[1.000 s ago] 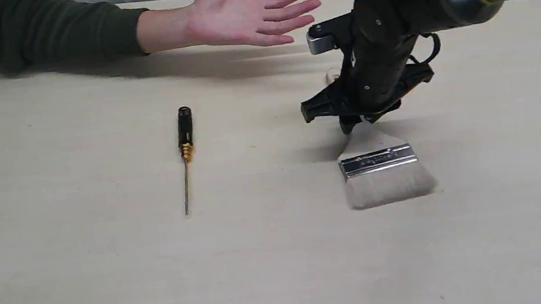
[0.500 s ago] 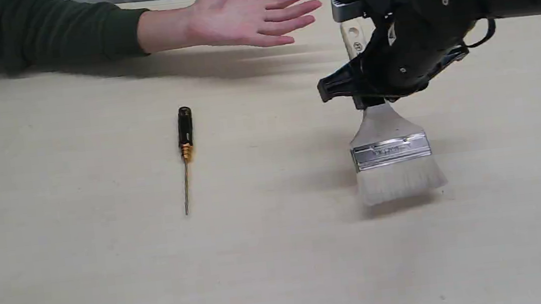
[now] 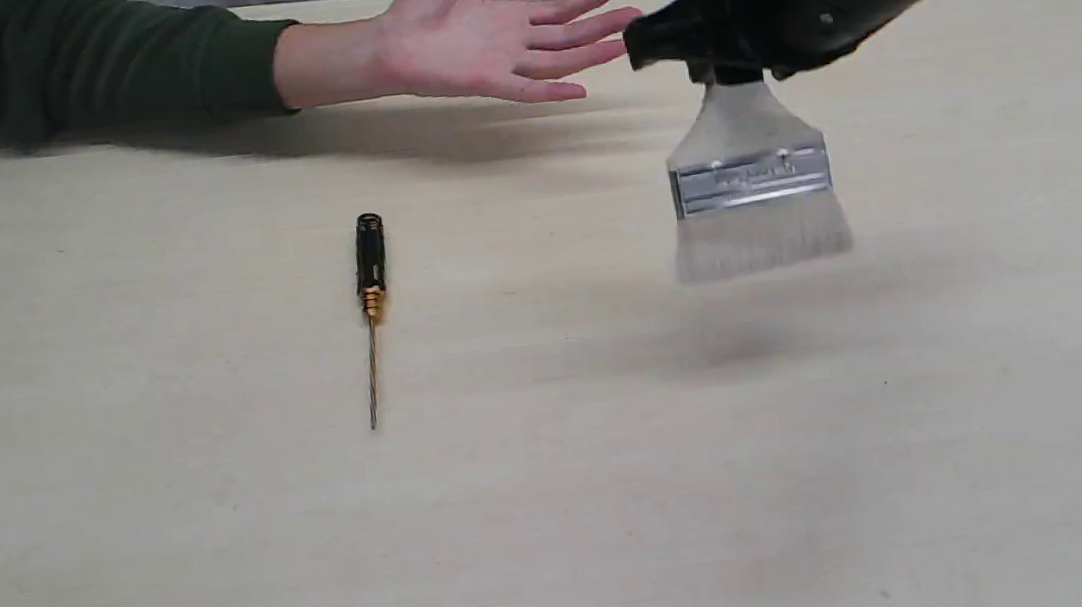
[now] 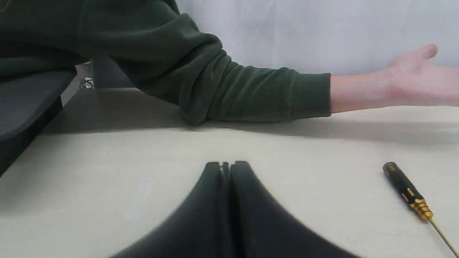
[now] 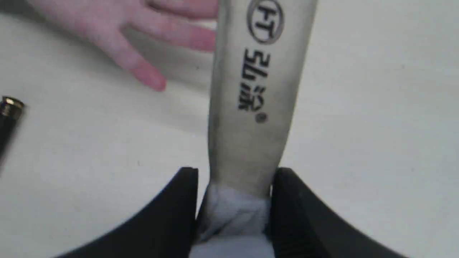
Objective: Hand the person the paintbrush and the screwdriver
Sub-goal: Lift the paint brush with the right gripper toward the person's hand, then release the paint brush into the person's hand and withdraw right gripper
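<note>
Clamps the paintbrush (image 3: 751,183) by its handle in the right gripper (image 5: 233,177), bristles down, above the table (image 3: 564,522), just beside the person's hand (image 3: 474,44). Leaves the screwdriver (image 3: 369,261) lying flat, left gripper (image 4: 226,166) closed and empty. Risks a drop if released short of the palm.

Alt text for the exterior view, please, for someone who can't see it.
The right gripper holds the paintbrush by its handle above the table, bristles hanging down, close to the fingertips of the person's open hand. The screwdriver lies flat on the table, apart from both.
</note>
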Robot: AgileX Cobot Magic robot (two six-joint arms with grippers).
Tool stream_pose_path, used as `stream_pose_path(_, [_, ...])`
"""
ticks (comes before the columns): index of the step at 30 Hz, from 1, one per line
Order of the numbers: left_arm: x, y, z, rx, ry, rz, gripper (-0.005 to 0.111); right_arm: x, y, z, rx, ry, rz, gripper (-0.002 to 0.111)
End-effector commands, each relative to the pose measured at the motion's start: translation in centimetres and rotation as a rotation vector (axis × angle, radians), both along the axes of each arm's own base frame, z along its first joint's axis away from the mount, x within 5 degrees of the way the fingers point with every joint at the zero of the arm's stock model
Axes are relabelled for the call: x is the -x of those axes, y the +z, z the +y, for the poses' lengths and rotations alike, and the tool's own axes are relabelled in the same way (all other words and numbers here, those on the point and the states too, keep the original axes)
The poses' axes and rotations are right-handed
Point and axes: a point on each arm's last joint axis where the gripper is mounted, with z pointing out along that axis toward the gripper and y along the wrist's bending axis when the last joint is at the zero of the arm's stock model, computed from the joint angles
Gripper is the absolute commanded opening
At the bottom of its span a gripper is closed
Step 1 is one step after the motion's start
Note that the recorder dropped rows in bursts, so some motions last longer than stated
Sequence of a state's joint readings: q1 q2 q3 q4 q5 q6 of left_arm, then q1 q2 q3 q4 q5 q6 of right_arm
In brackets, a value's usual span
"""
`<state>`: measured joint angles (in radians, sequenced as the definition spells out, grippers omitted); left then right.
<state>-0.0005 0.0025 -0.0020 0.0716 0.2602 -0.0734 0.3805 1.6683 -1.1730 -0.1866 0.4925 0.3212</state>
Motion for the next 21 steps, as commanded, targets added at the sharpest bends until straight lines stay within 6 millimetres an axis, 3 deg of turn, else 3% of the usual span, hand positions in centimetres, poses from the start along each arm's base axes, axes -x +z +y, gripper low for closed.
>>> stream_pose_path(1, [0.0,0.0,-0.1,0.007,-0.007,-0.009,0.0,-1.6,1.8,0.4,-0.015,0.012,-0.078,0.007])
stream_pose_path(5, [0.0,0.0,-0.1,0.007,-0.007,-0.009,0.0,-3.7,2.5,1.2,-0.019,0.011,-0.1,0.007])
stream_pose_path(14, [0.0,0.0,-0.1,0.007,-0.007,-0.009,0.0,-8.4,1.3,3.0,-0.004,0.027,-0.128,0.007])
stream_pose_path(21, [0.0,0.1,0.0,0.004,-0.007,-0.013,0.0,-11.7,1.7,4.3,-0.031,0.021,-0.18,0.007])
